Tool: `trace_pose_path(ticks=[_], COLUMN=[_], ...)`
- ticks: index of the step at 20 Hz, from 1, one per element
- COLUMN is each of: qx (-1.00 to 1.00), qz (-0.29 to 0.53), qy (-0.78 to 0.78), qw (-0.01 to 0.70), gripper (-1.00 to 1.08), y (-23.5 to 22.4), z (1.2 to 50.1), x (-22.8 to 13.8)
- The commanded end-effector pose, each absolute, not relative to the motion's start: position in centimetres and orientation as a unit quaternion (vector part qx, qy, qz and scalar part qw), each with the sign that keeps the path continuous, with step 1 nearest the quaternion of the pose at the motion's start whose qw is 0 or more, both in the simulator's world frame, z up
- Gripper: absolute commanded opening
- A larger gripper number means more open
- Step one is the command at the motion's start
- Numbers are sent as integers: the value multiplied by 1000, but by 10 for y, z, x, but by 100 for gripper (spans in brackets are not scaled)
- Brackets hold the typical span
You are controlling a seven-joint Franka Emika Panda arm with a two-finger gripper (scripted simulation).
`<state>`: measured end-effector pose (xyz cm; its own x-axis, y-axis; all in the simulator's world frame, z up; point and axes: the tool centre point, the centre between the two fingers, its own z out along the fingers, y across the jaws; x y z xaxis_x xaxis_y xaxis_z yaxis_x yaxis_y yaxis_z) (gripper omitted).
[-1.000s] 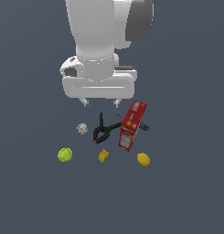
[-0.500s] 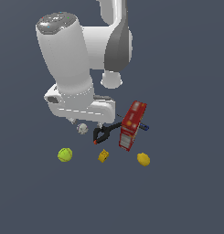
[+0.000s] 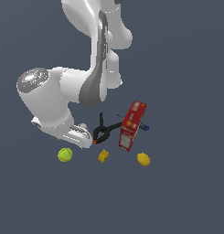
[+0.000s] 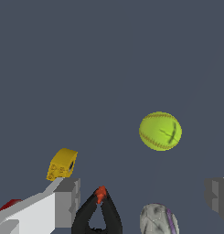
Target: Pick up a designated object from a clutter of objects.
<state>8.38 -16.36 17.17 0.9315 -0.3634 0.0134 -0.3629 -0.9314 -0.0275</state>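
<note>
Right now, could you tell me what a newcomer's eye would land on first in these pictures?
The big white arm fills the exterior view, bent low over a small clutter. Next comes the red box, tilted beside the black clamp. In the wrist view the yellow-green tennis ball stands out, lying apart, with the open gripper short of it.

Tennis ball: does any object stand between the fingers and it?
Nothing visible does. In the wrist view the tennis ball lies alone on bare floor beyond the fingers. The grey-white ball and black clamp show between the two fingers, and the yellow block sits off to the side.
</note>
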Motion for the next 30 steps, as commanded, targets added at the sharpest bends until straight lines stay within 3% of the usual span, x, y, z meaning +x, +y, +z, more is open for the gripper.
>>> trace_pose_path(ticks=[1,12,20,30], qx=[-979,-969,-968,-968], qz=[-7,-1,0,0], qy=[204,249,251,252], qw=[10,1,0,0], gripper=[100,100,100,100], y=[-181,-224,-226,-227], z=[150,96,89,44], x=[86,85,85,84])
